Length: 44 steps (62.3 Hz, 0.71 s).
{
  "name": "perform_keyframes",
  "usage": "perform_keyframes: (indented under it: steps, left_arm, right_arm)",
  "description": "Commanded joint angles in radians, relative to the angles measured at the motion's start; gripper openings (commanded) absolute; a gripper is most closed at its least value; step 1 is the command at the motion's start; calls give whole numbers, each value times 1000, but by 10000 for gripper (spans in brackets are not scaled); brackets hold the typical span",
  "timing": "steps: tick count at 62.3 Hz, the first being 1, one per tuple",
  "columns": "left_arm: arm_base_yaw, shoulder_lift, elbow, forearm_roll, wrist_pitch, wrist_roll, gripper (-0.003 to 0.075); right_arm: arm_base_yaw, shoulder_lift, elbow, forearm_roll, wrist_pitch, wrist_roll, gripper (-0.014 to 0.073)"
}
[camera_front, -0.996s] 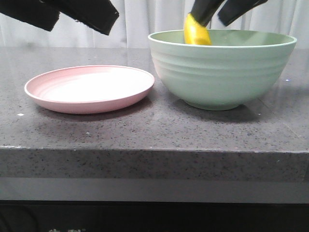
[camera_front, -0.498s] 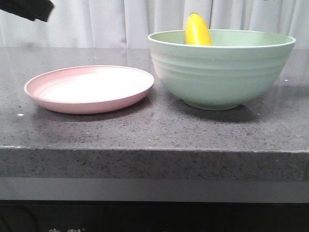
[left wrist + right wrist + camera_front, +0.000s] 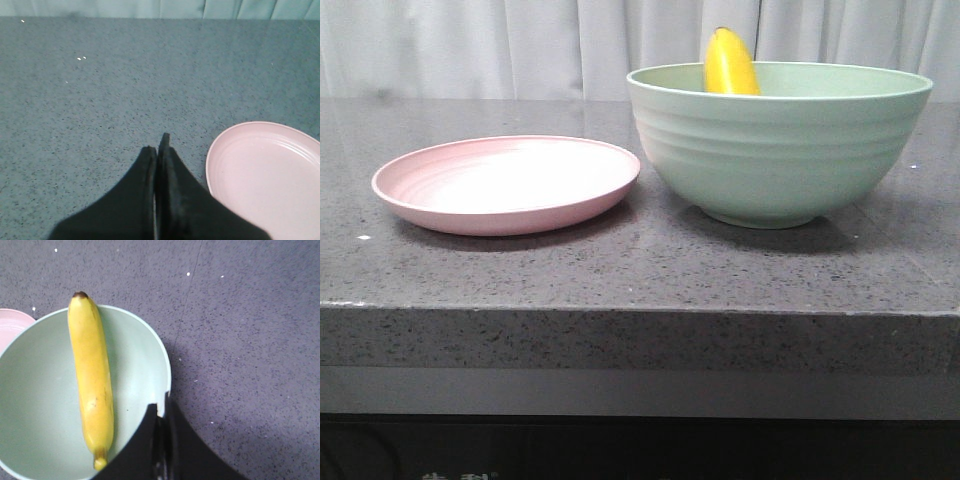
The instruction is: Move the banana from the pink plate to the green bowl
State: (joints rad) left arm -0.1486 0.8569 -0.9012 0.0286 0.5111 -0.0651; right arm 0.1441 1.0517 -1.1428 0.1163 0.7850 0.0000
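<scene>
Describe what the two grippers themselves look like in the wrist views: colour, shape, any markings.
Both are plain matte black. The left gripper shows two broad fingers tapering to narrow, blunt tips, with a thin seam between them. The right gripper looks the same: two dark, wedge-shaped fingers narrowing toward the tips. No markings, labels or cables are visible on either, and neither arm appears in the front view.

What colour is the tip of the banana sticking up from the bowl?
Dark brown on the yellow banana; the right wrist view shows it best.
</scene>
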Motion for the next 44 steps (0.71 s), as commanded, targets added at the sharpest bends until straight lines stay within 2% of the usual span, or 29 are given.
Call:
perform_keyframes:
  steps: [1,14,26,34,44]
  left_arm:
    - [12,-72,29,1,-121,-9,-18]
    - [12,-281,257,1,-218,-9,-18]
    - [12,-486,458,-22,-291,-9,-18]
    - [12,-581,522,-29,-299,-9,-18]
    - [12,-600,532,-29,-301,-9,-18]
  right_arm:
    - [-4,-138,111,0,-188,-9,-69]
    - [-4,-455,491,0,-449,-9,-69]
    - [-4,-706,734,0,-533,-9,-69]
    - [-4,-810,797,0,-570,-9,-69]
    - [-4,-845,801,17,-550,-9,-69]
